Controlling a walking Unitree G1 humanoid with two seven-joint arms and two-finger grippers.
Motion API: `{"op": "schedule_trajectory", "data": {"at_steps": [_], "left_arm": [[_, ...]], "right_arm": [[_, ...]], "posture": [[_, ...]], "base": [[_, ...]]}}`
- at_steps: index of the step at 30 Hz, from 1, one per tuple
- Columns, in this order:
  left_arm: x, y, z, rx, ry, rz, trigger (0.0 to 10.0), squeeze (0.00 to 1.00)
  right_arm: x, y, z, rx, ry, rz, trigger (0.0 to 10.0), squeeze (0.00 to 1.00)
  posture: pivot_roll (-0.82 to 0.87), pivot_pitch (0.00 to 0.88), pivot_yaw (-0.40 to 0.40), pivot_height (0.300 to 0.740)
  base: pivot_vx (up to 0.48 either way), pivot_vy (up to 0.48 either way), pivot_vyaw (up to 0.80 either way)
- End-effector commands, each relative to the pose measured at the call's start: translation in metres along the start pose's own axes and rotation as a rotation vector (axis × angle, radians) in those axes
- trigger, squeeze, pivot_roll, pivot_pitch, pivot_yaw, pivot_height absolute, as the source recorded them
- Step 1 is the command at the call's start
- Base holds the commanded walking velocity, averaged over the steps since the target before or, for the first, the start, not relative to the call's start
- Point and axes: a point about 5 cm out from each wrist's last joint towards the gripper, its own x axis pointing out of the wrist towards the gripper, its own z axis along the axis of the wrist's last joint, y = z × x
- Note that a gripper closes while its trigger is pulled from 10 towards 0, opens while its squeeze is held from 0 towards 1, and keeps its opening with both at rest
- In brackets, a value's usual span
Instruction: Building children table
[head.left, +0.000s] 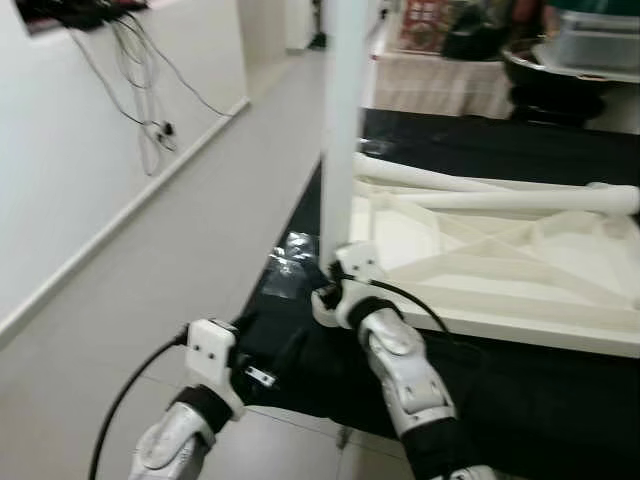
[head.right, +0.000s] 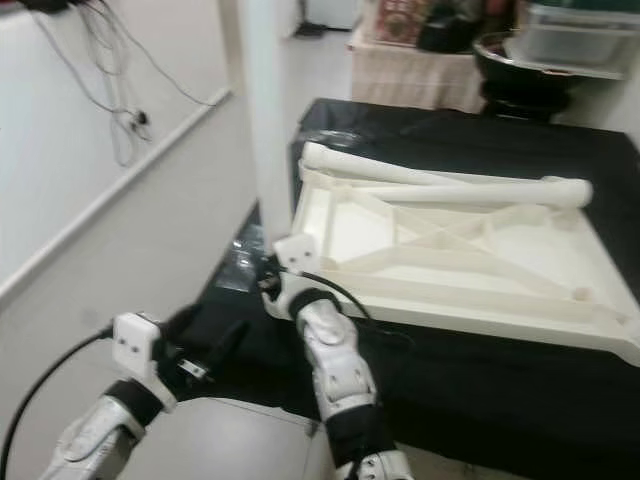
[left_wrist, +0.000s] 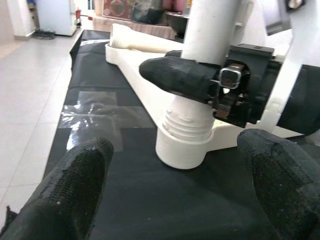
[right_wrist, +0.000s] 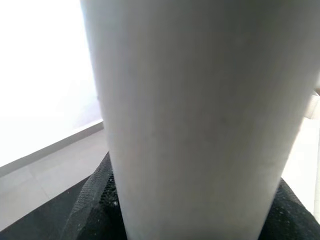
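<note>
Your right claw (head.left: 330, 285) is clenched around the upright white table leg (head.left: 343, 130), low down near its base — in the left wrist view you can see one of its black fingers (left_wrist: 175, 75) wrapped across the leg just above the threaded collar. That leg stands at the near left corner of the upturned white tabletop (head.right: 450, 250), its foot seated in the corner socket. The tabletop lies underside up on the black-covered surface (head.right: 480, 380), ribs showing. Two more white legs (head.right: 440, 185) lie loose across its far edge, touching the frame.

Your left claw (head.left: 262, 372) is released, fingers (left_wrist: 70, 190) spread wide, hovering over the near left edge of the surface, just beside the leg's base and apart from it. A clear plastic bag (head.left: 288, 262) lies flat on the black cover near that corner. Cables (head.left: 140, 80) hang down the white wall to your left.
</note>
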Motion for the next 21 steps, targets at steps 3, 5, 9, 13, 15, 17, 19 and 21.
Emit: {"op": "schedule_trajectory", "data": {"at_steps": [3,5,9,13,15,17,19,21], "left_arm": [[0.000,0.001,-0.001,0.006,0.014,-0.016,10.0,0.00],[0.000,0.001,-0.001,0.005,0.011,-0.012,10.0,0.00],[0.001,0.002,-0.001,0.004,0.007,-0.004,10.0,0.00],[0.002,0.002,-0.001,0.002,0.005,-0.001,10.0,0.00],[0.002,0.002,-0.001,0.002,0.005,-0.002,10.0,0.00],[0.002,0.001,-0.001,0.002,0.007,-0.007,10.0,0.00],[0.002,0.001,-0.001,0.001,0.007,-0.010,10.0,0.00],[0.002,-0.001,-0.002,0.002,0.011,-0.024,10.0,0.00]], "right_arm": [[0.004,-0.005,-0.011,-0.008,0.061,-0.017,0.0,0.00],[0.010,-0.003,-0.007,-0.007,0.056,-0.008,10.0,0.00],[0.011,0.006,0.001,0.029,0.040,0.044,10.0,0.88],[0.013,0.019,0.015,0.092,-0.031,0.291,10.0,1.00],[0.012,0.025,0.022,0.057,-0.073,0.467,10.0,1.00],[0.008,0.028,0.027,0.007,-0.087,0.707,10.0,0.00],[0.006,0.026,0.025,0.011,-0.054,0.828,10.0,0.00],[0.009,0.022,0.022,0.015,-0.028,0.856,10.0,0.00]], "posture": [[0.03,0.114,0.005,0.740],[0.03,0.114,0.003,0.740],[0.04,0.112,-0.001,0.740],[0.05,0.108,-0.001,0.740],[0.05,0.108,-0.001,0.740],[0.05,0.108,-0.001,0.740],[0.05,0.106,-0.001,0.740],[0.05,0.106,-0.001,0.740]], "base": [[0.000,0.000,0.00],[0.000,0.000,0.00],[0.000,0.000,0.00],[0.000,0.000,0.00],[0.000,0.000,0.00],[0.000,0.000,0.00],[0.000,0.000,0.00],[0.000,0.000,0.00]]}}
